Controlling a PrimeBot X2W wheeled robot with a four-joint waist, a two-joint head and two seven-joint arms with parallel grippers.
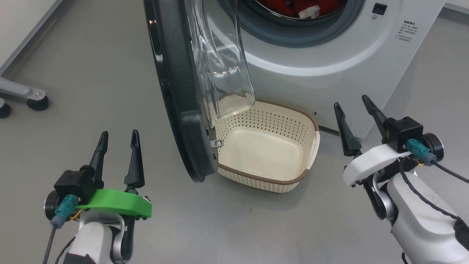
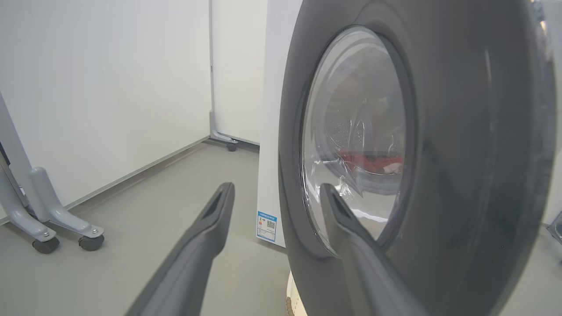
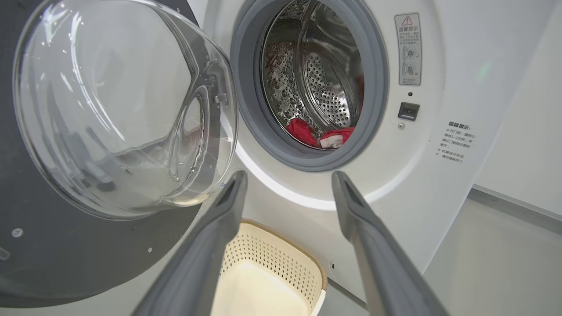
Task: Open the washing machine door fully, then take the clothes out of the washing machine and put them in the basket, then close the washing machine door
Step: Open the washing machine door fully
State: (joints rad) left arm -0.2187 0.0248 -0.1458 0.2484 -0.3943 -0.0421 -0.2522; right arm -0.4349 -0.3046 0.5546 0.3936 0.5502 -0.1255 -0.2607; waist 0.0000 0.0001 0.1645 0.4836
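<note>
The washing machine door (image 1: 183,91) stands swung open edge-on, its black rim towards me and its clear glass bowl (image 1: 223,62) bulging right. Red clothes (image 1: 293,5) with white trim lie low in the steel drum (image 3: 316,83) of the white washing machine (image 1: 329,66). The cream basket (image 1: 267,146) sits on the floor under the drum opening, with nothing in it. My left gripper (image 1: 119,137) is open, left of the door, fingers (image 2: 210,228) pointing at its outer face (image 2: 461,153). My right gripper (image 1: 353,106) is open to the right of the basket (image 3: 268,281), aimed at the drum and clothes (image 3: 316,134).
Grey wheeled stand legs (image 1: 25,95) rest on the floor at far left, also seen as legs with castors (image 2: 52,224). White walls (image 2: 109,87) close off the corner left of the machine. The door's lower edge hangs over the basket's left end.
</note>
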